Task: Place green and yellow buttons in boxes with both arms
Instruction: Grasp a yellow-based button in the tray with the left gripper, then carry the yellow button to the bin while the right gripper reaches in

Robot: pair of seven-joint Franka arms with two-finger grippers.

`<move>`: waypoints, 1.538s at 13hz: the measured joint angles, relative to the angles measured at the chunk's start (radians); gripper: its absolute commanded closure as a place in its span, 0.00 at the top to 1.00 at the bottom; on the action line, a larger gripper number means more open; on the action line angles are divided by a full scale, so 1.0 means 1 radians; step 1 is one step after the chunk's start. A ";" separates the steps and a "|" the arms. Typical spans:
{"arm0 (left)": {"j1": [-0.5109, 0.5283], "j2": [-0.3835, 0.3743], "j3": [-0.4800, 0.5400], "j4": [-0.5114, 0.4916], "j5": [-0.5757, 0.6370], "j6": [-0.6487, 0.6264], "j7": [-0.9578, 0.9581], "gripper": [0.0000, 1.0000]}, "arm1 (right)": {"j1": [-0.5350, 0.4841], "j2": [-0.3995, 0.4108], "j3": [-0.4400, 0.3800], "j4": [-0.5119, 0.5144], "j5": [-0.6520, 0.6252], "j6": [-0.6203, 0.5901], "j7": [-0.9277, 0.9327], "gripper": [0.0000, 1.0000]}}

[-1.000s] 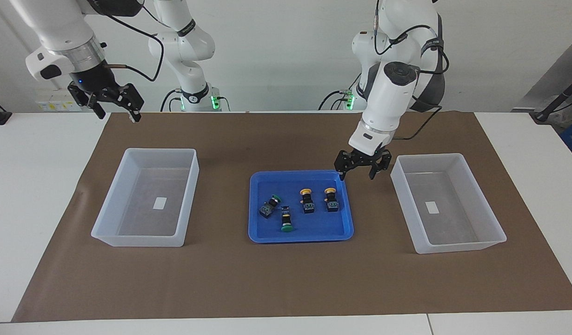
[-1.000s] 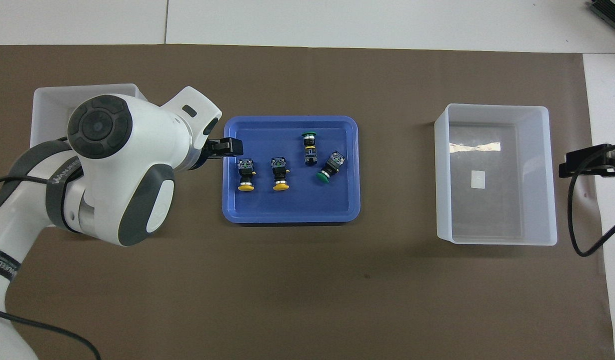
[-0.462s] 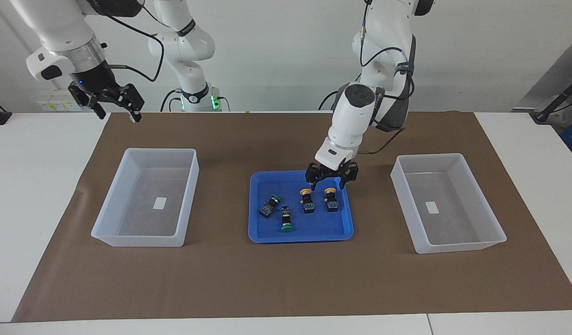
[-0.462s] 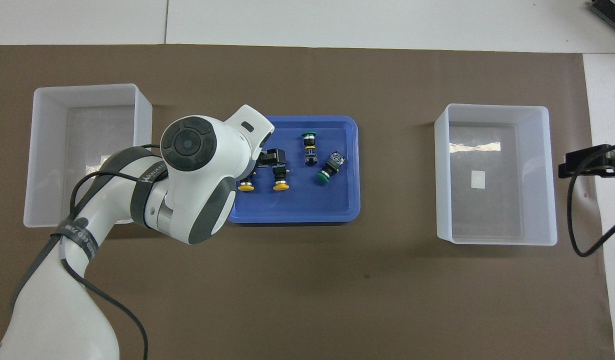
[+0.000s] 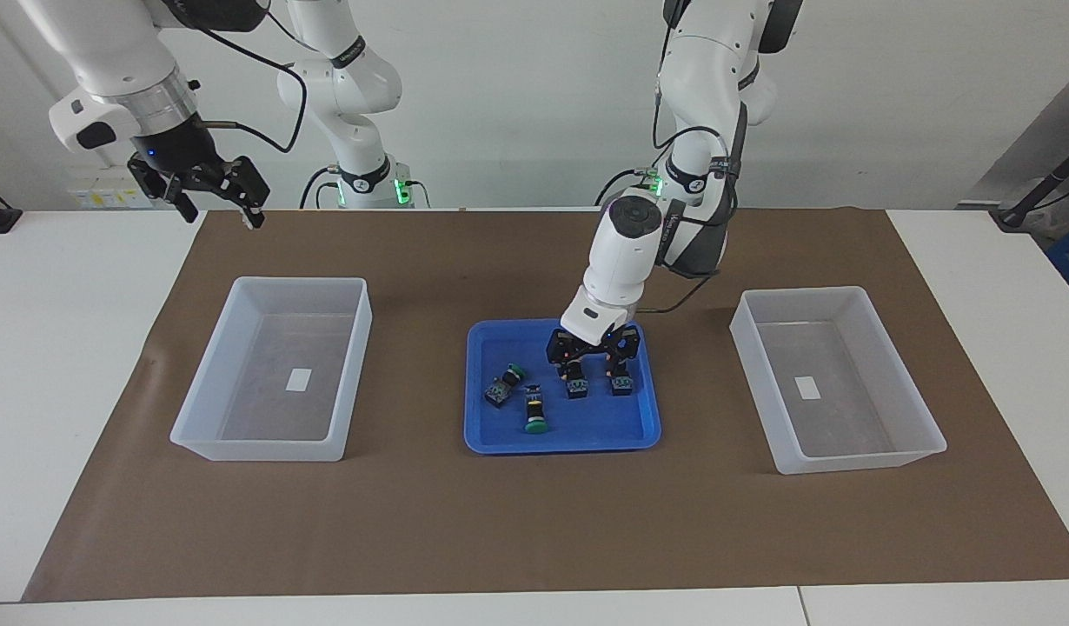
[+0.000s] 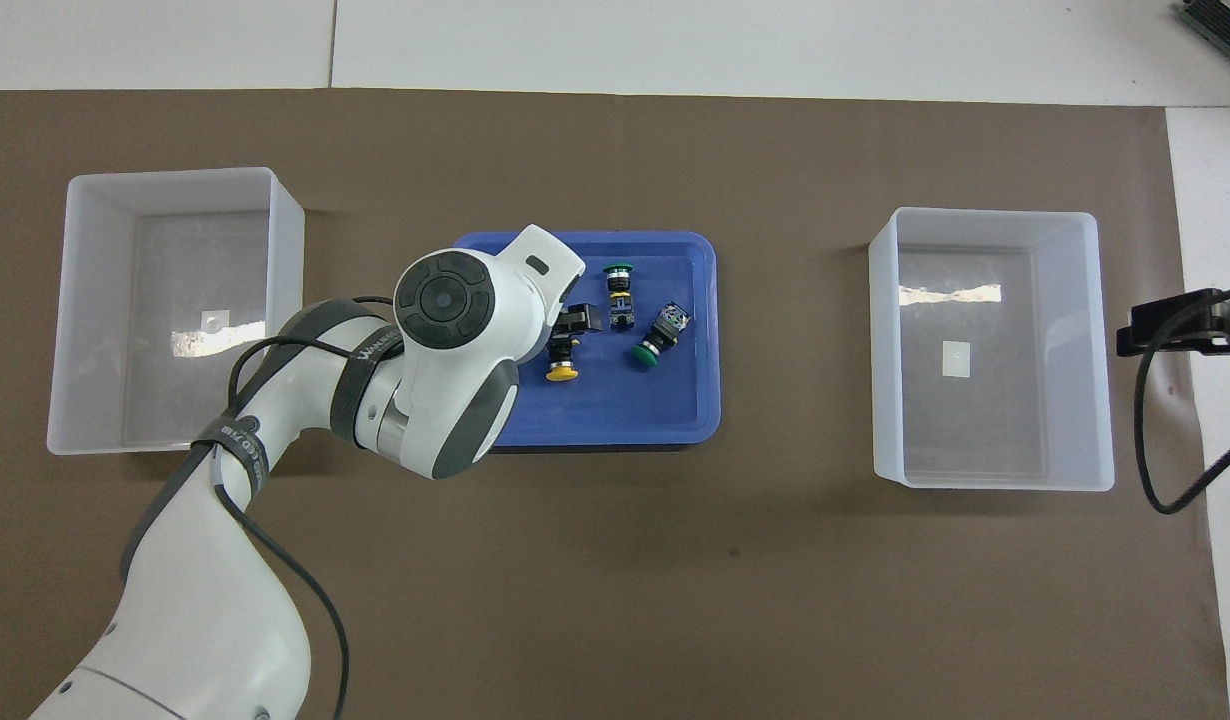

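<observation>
Left tool (image 5: 594,351) low in tray (image 5: 561,442), open, straddling the yellow buttons (image 5: 576,382), gripping nothing. Green buttons (image 5: 535,412) in tray too, toward right arm's end. Right tool (image 5: 209,191) open, empty, waiting well away from tray.

Both views are bright and evenly lit from above, with sharp focus across the brown mat (image 5: 534,522). Shadows are soft and short: a faint one lies under the blue tray (image 6: 695,420) at its 6 o'clock edge. White glare streaks sit on the floors of the two clear boxes (image 6: 950,293) in the overhead view. No blur or edge bending shows
</observation>
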 measured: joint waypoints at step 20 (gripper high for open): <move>-0.028 0.039 0.008 -0.015 0.001 0.073 -0.001 0.29 | 0.000 -0.004 0.000 -0.008 0.000 0.000 0.000 1.00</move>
